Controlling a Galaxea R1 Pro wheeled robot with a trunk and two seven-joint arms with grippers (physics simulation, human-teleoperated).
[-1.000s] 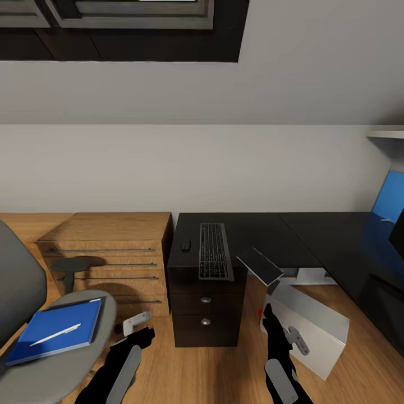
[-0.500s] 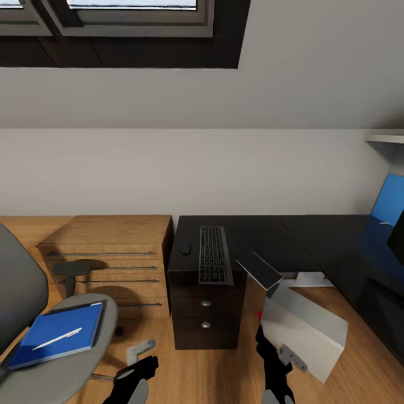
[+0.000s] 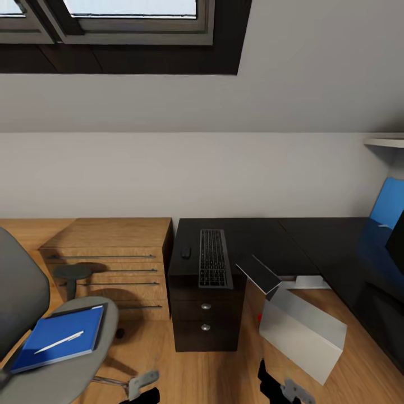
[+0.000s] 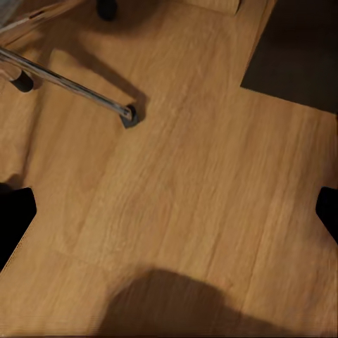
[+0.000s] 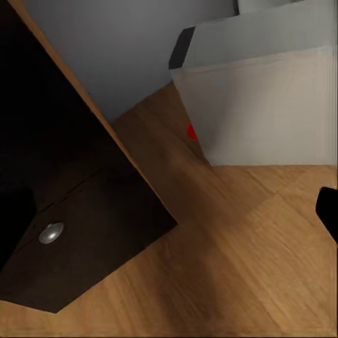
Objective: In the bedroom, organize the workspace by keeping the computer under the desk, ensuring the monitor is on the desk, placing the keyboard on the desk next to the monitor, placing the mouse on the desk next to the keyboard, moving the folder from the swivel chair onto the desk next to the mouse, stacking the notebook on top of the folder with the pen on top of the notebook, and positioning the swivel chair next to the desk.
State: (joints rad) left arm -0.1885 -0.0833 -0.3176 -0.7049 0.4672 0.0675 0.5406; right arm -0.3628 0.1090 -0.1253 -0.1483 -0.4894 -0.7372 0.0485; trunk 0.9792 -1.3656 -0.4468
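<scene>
Bench [image 3: 269,238]: one L-shaped glossy black top along the wall, running to the right edge of the head view; one black drawer unit [image 3: 207,317] beneath its left end, two round silver knobs showing there, one knob [image 5: 51,232] in the right wrist view.
Keyboard [image 3: 215,265]: one, lying on the bench above the drawer unit, long side running away from the robot.
Mouse [image 3: 186,252]: one, on the bench just left of the keyboard, apart from it.
Computer [image 3: 300,331]: one light grey tower on the wooden floor right of the drawer unit, tilted, at the bench's front edge and largely out from under it; one red dot [image 5: 190,131] at its near lower corner.
Monitor [image 3: 397,242]: one dark edge at the far right of the head view, on the bench; little of it shows.
Swivel chair [image 3: 84,359]: one, at lower left; one chrome leg with a castor [image 4: 129,116] in the left wrist view.
Folder [image 3: 67,331]: one, blue, flat on the chair seat.
Pen [image 3: 59,342]: one white stick lying on the folder.
Chest of drawers [image 3: 112,264]: one, wooden, left of the bench against the wall.
Left gripper [image 4: 169,215]: jaws spread wide, holding nothing, over bare floor.
Right gripper [image 5: 176,215]: dark tips at the frame edges, nothing between them, facing the drawer unit and the computer; how wide the jaws stand I cannot tell.
</scene>
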